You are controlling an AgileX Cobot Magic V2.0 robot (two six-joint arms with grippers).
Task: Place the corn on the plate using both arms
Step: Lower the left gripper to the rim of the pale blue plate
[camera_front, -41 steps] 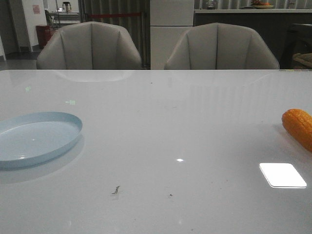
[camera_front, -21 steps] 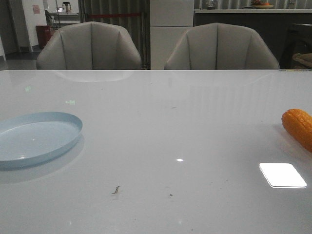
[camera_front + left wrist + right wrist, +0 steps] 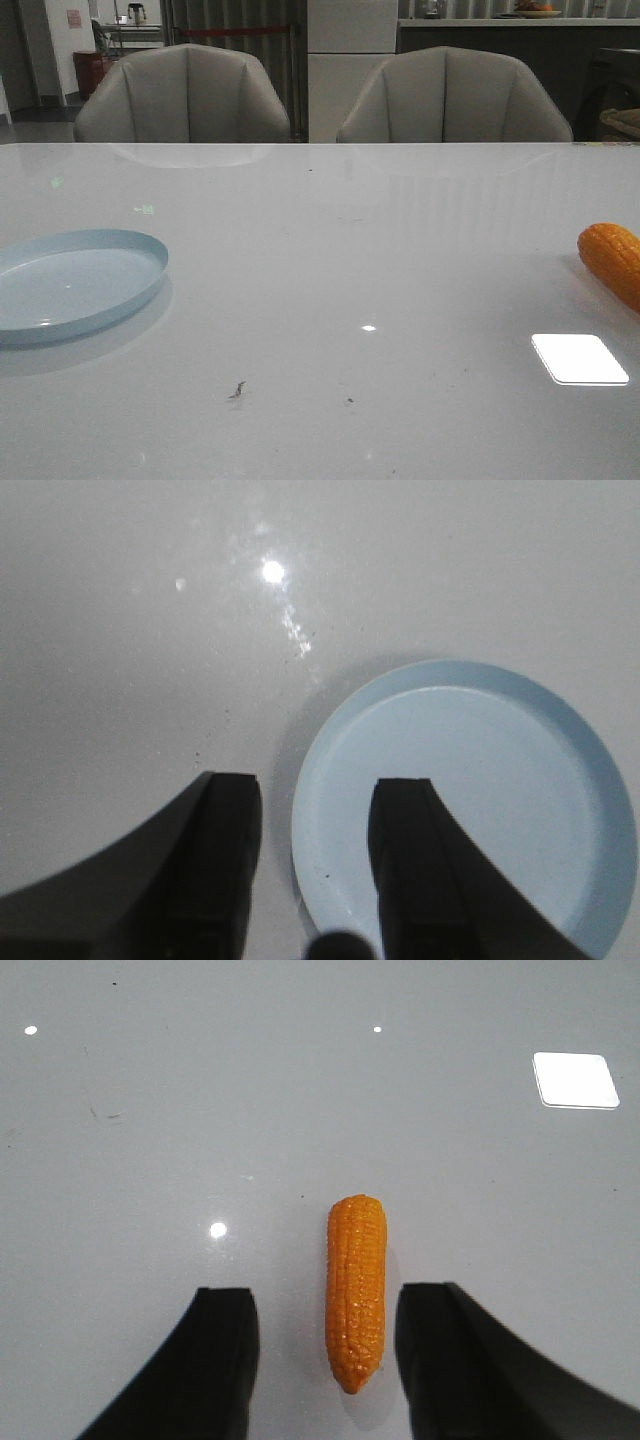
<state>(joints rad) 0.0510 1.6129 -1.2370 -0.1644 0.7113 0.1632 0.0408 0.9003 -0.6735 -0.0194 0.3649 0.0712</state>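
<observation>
Front view: the plate sits empty at the far left of the bench, and the corn lies well apart from it at the right edge, partly cut off by the frame. No arm shows here, so by my read the task has barely begun: grasp, carry, likely a handover and the drop all remain. The bench is white and glossy, throwing back a bright ceiling panel and small lamp glints. Two grey chairs stand behind it in a dim room.

Left wrist view: the left pincer hangs about half open and empty above the plate's rim, one finger over the plate, the other over bare bench.

Right wrist view: the right pincer is partly open too, holding nothing, its fingers flanking the corn, which lies lengthwise between them, tapered end toward the camera. I cannot tell how high it hovers.
</observation>
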